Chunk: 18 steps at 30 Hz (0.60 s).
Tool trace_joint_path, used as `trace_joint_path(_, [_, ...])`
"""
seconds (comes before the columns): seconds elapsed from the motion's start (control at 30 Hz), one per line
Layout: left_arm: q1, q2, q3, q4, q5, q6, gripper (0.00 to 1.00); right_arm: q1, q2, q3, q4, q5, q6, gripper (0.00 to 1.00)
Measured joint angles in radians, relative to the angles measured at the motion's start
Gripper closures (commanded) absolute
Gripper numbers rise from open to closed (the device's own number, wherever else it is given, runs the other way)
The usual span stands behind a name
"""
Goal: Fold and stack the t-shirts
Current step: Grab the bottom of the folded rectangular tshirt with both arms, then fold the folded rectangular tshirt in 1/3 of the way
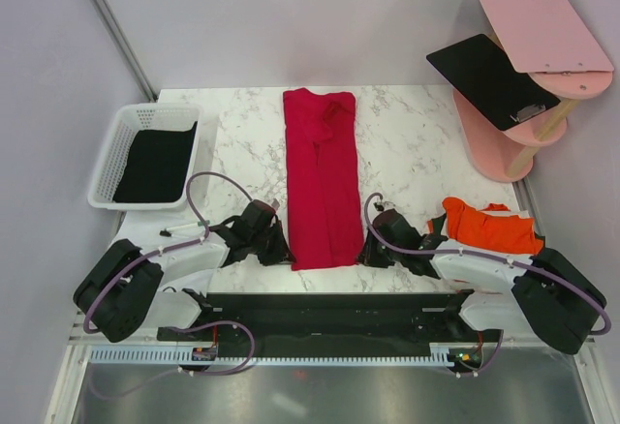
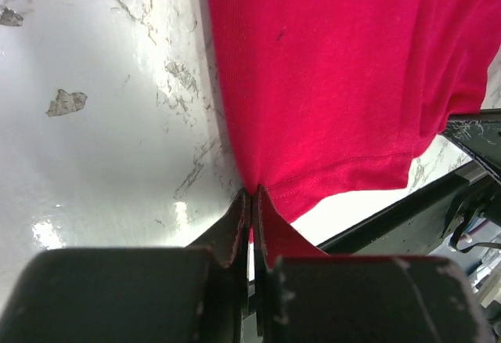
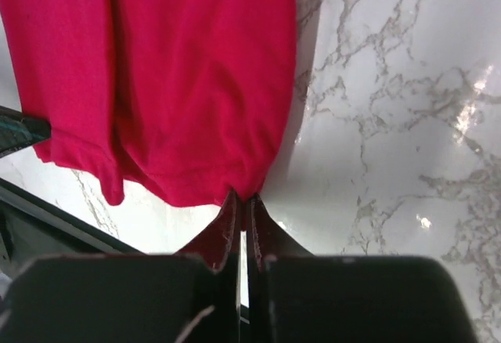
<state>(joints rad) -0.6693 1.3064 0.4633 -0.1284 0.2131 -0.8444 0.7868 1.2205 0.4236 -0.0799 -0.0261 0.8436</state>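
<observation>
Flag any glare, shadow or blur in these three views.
Top external: even light, sharp, faint shadow along the crimson shirt. Left wrist: white glare on the marble table, left fingers dark. Right wrist: small glints on the table, right fingers dark too.

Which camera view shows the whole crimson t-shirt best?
The top external view: the crimson t-shirt lies there whole, as a long folded strip. Each wrist view shows only its near hem, pinched by the left tool or the right tool.

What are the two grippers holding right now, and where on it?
Both hold the crimson t-shirt. The left gripper pinches its near left corner at the hem, and the right gripper pinches its near right corner.
</observation>
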Motion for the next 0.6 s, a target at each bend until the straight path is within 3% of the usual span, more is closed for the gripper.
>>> trace_joint_path(0.2, [0.0,-0.008,0.003,-0.016,-0.002,0.0,0.98,0.0,-0.008,0.0,0.006,-0.021,-0.004,1.0])
trace_joint_path(0.37, [-0.001,-0.044,0.037,-0.14,-0.056,0.001,0.98,0.0,-0.104,0.028,-0.061,0.018,-0.04,1.0])
trace_joint_path(0.6, [0.015,-0.019,0.26,-0.278,-0.121,0.038,0.98,-0.002,-0.1,0.152,-0.092,0.147,-0.146,1.0])
